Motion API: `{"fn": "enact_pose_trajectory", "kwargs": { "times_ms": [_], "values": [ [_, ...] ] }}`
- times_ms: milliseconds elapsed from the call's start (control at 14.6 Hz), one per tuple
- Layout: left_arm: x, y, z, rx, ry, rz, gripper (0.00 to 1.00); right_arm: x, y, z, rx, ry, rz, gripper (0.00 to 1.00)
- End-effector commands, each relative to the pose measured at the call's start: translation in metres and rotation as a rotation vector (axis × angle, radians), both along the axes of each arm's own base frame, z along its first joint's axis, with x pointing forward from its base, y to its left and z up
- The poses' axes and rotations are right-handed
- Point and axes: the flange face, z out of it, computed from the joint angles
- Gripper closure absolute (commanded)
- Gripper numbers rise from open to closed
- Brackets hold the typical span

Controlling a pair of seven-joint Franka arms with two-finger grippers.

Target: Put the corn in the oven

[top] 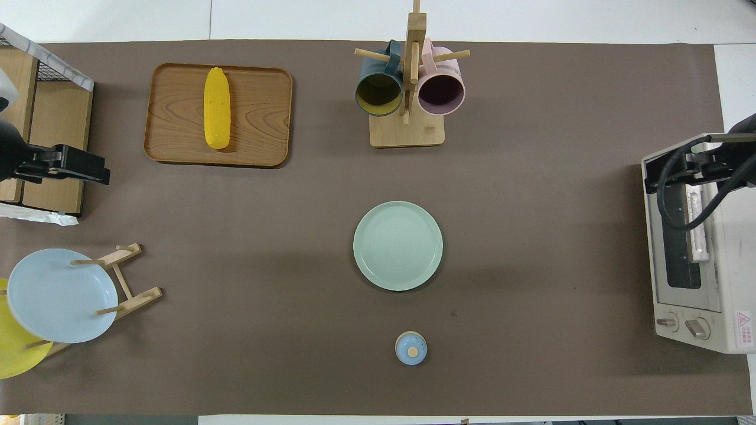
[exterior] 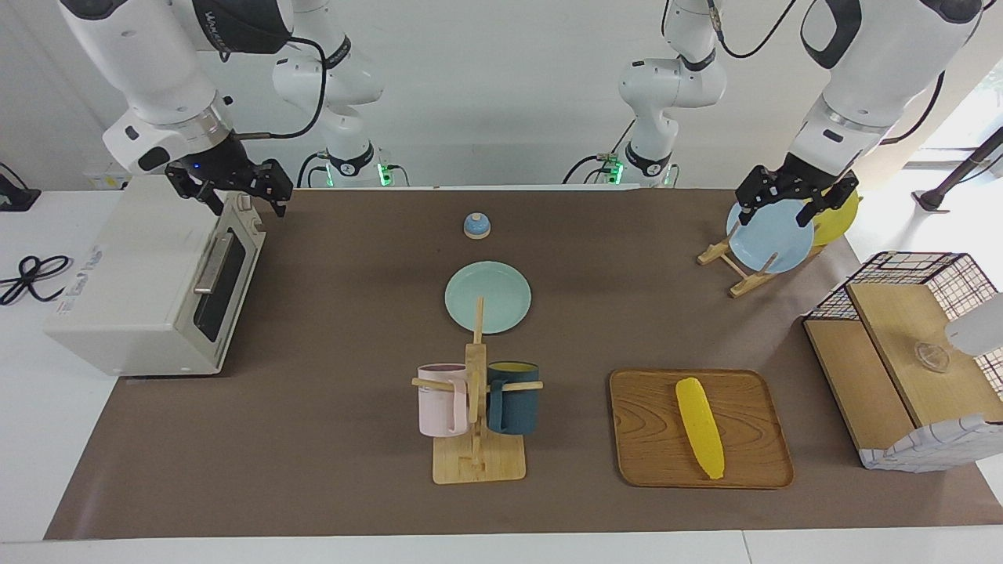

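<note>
The corn (exterior: pixel 700 428) (top: pixel 217 115) lies bare and yellow on a wooden tray (exterior: pixel 650 439) (top: pixel 260 118), with nothing touching it. At the right arm's end of the table stands the off-white oven (exterior: pixel 141 290) (top: pixel 691 260), its dark glass door shut and its bar handle (exterior: pixel 210 262) showing. My right gripper (exterior: pixel 235 200) (top: pixel 679 168) hangs open and empty over the oven's upper front edge. My left gripper (exterior: pixel 776 205) (top: pixel 77 168) is open and empty too, up in the air by the plate rack.
A wooden mug rack (exterior: pixel 476 415) holds a pink and a dark blue mug. A pale green plate (exterior: pixel 487 297) and a small blue knobbed lid (exterior: pixel 476 225) lie mid-table. A plate rack (exterior: pixel 740 266) holds a blue and a yellow plate. A wire-and-wood basket (exterior: pixel 901 368) stands beside the tray.
</note>
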Motion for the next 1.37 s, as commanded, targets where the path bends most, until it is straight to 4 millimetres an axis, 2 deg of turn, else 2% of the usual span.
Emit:
{"fn": "enact_pose_trajectory", "kwargs": {
  "times_ms": [0, 69, 206, 412, 480, 686, 823, 1029, 1303],
  "values": [
    [0.024, -0.009, -0.031, -0.028, -0.003, 0.014, 0.0, -0.006, 0.0, 0.001, -0.001, -0.001, 0.025, 0.0],
    [0.034, -0.011, -0.039, -0.033, -0.008, 0.015, 0.0, -0.006, -0.001, 0.001, -0.001, -0.001, 0.024, 0.0],
    [0.062, -0.018, -0.075, -0.03, 0.029, 0.012, 0.0, -0.006, 0.0, 0.001, -0.001, -0.001, 0.025, 0.0],
    [0.103, -0.042, -0.114, -0.026, 0.031, -0.013, 0.0, -0.006, 0.0, 0.001, 0.001, -0.001, 0.025, 0.0],
    [0.112, -0.043, -0.123, -0.026, 0.024, -0.012, 0.0, -0.006, 0.0, 0.001, 0.001, -0.001, 0.025, 0.0],
    [0.14, -0.059, -0.177, -0.022, 0.025, -0.026, 0.0, -0.006, 0.0, 0.0, 0.002, -0.001, 0.024, 0.0],
    [0.16, -0.075, -0.202, -0.018, 0.02, -0.043, 0.0, -0.006, 0.0, 0.0, 0.002, -0.001, 0.024, 0.0],
    [0.176, -0.081, -0.228, -0.035, -0.035, -0.037, 0.0, -0.006, 0.0, 0.0, 0.002, -0.001, 0.024, 0.0],
    [0.179, -0.073, -0.256, -0.049, -0.096, -0.016, 0.0, -0.006, 0.0, 0.0, 0.002, -0.001, 0.022, 0.0]
  ]
}}
